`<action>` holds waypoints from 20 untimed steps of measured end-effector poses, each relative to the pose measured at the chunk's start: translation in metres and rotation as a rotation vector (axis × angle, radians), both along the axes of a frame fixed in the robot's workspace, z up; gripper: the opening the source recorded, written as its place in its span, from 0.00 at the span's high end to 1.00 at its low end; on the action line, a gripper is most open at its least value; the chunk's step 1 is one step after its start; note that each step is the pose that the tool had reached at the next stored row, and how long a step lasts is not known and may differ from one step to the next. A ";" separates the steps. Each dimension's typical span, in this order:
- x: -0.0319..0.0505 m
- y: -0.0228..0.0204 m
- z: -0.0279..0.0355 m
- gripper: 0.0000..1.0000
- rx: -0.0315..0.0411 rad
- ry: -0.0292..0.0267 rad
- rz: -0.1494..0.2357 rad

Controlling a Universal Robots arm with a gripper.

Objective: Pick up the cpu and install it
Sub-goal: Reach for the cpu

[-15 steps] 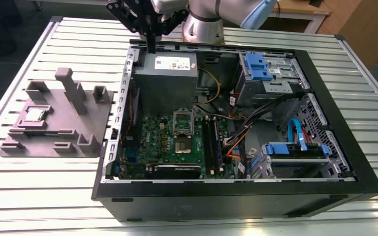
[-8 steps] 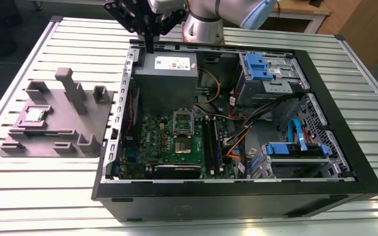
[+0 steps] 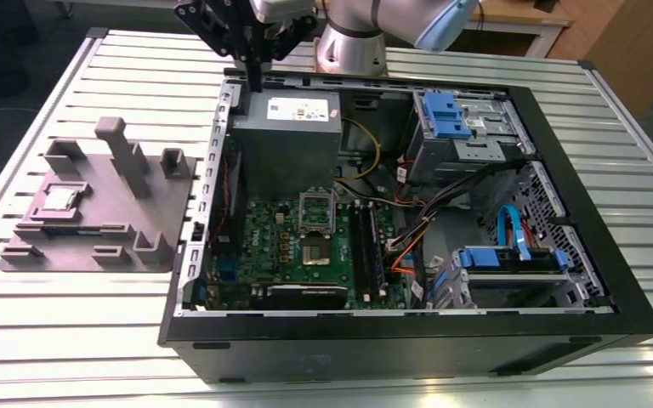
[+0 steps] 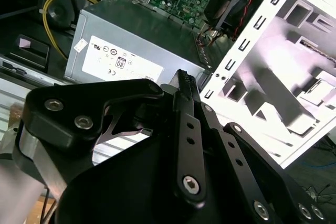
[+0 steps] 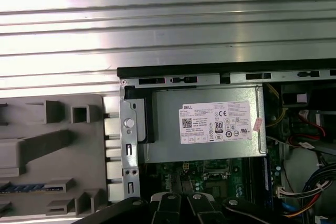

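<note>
Right now the gripper (image 3: 256, 83) is hanging over one edge of the computer case (image 3: 417, 348), above the grey power box (image 3: 281, 140). Its jaws are pressing together, holding nothing. The cpu (image 3: 60, 200) is lying flat on the grey holder (image 3: 111, 229) beside the case, at the exterior view's left, well apart from the gripper.

Bright overhead light here. The slatted table (image 5: 157, 30) blows out nearly white in the first wrist view, and the grey fixture (image 4: 294, 72) is washed out in the second. The computer case (image 3: 394, 336) looks dim inside, and the gripper (image 4: 182, 80) is all shadowy black.
</note>
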State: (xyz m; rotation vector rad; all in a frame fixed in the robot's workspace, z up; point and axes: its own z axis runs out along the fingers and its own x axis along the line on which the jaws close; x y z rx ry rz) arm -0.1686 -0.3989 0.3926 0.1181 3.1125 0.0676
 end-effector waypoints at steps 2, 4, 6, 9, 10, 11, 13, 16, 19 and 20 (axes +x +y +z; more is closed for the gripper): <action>-0.0012 0.0000 0.0000 0.90 0.0000 -0.0001 0.000; -0.0020 0.0000 0.0000 0.90 0.0000 0.0000 0.000; -0.0029 0.0000 0.0000 0.90 0.0001 -0.0001 0.000; -0.0044 0.0000 0.0000 0.90 0.0000 0.0000 0.000; -0.0049 0.0000 0.0000 0.90 0.0000 0.0000 0.000; -0.0053 0.0000 0.0000 0.90 0.0000 0.0000 0.000; -0.0061 0.0000 -0.0001 0.90 0.0000 0.0000 0.000; -0.0072 0.0000 0.0000 0.90 0.0000 0.0000 0.000; -0.0081 0.0000 -0.0001 0.90 0.0000 0.0000 0.000; -0.0083 0.0000 -0.0001 0.90 0.0000 0.0000 0.000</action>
